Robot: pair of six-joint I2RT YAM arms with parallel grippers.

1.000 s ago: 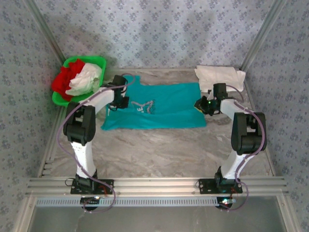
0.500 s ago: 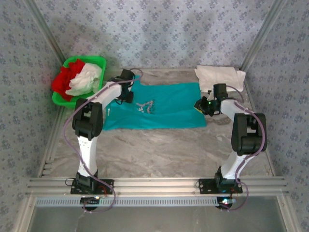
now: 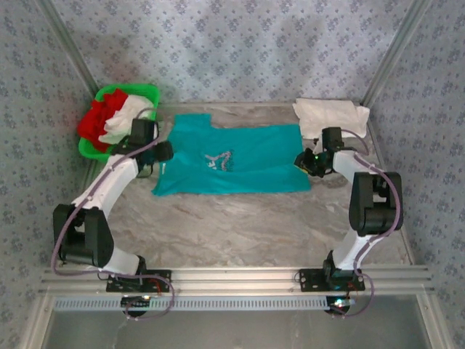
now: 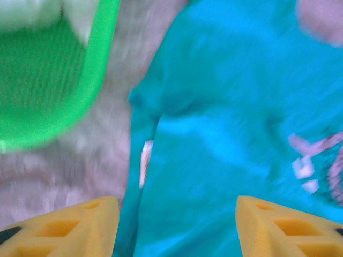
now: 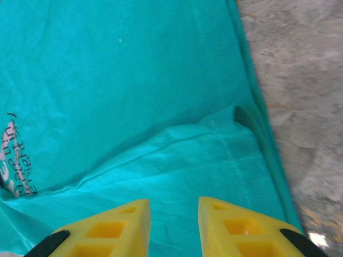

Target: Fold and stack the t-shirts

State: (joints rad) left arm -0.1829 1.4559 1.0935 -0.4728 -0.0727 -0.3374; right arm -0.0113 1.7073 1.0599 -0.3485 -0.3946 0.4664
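The teal t-shirt (image 3: 240, 158) with a silver print (image 3: 216, 160) lies spread flat mid-table. My left gripper (image 3: 163, 153) hovers over its left edge, jaws wide open with nothing between the fingers; below it the left wrist view shows the blurred teal t-shirt (image 4: 225, 118). My right gripper (image 3: 302, 161) sits over the shirt's right edge, its yellow fingers (image 5: 112, 230) a little apart above a folded flap of the teal t-shirt (image 5: 177, 166). A folded white t-shirt (image 3: 330, 114) lies at the back right. Red (image 3: 93, 122) and white (image 3: 122, 122) shirts fill the basket.
The green plastic basket (image 3: 144, 89) stands at the back left, close to my left gripper; its rim (image 4: 94, 80) is in the left wrist view. Bare marble table (image 3: 240, 225) stretches in front of the shirt. Patterned walls enclose the table.
My left arm swung from over the shirt's collar area out to its left edge near the basket. The shirt's upper left part now lies spread. The right arm stayed put.
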